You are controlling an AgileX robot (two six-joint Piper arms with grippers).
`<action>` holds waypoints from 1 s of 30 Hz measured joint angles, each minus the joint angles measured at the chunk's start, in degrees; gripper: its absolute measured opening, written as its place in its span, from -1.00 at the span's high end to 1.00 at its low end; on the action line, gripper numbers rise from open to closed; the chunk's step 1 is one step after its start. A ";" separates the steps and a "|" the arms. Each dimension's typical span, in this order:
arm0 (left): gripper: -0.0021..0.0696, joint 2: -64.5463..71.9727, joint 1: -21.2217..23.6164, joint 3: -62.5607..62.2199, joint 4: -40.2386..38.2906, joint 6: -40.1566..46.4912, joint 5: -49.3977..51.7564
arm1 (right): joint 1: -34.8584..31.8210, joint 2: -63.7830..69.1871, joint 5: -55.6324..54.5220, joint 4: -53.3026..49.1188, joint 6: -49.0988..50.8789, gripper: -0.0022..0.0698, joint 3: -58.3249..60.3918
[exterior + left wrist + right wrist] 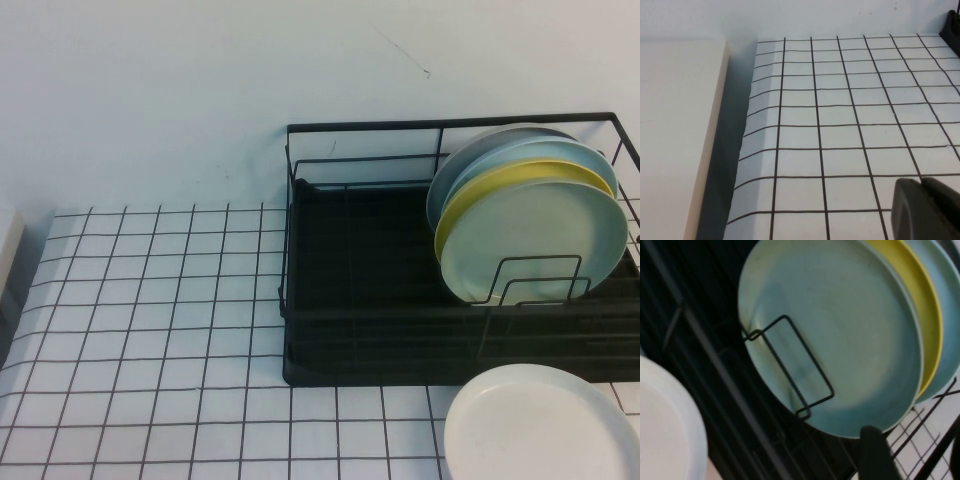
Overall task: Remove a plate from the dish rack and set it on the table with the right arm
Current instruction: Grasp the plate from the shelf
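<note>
Right hand (912,460), spread wide, nears the plate (535,245); pinch its rim, lift clear of dish rack (330,300) loops. Left hand (927,210), grip unclear, hangs over the desk (840,110).

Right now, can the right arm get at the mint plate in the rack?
Probably yes: the right gripper hangs close by the plate, the frontmost in the rack, with only a wire loop crossing it.

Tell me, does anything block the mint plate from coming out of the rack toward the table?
Yes. The plate leans behind upright wire loops of the rack. A white plate occupies the table in front. Right gripper is near; left gripper is parked.
</note>
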 joint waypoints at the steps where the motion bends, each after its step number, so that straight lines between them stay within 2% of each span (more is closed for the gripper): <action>1: 0.95 0.00 0.00 0.00 0.00 0.00 0.00 | 0.00 0.77 -1.76 0.14 -0.04 0.05 0.00; 9: 0.95 0.00 0.00 0.00 0.00 0.00 0.00 | 0.00 8.22 -12.65 0.50 -0.43 -0.05 -0.12; 30: 0.95 0.00 0.00 0.00 0.00 0.00 0.00 | 0.09 19.30 -16.59 1.99 -0.43 0.03 -4.25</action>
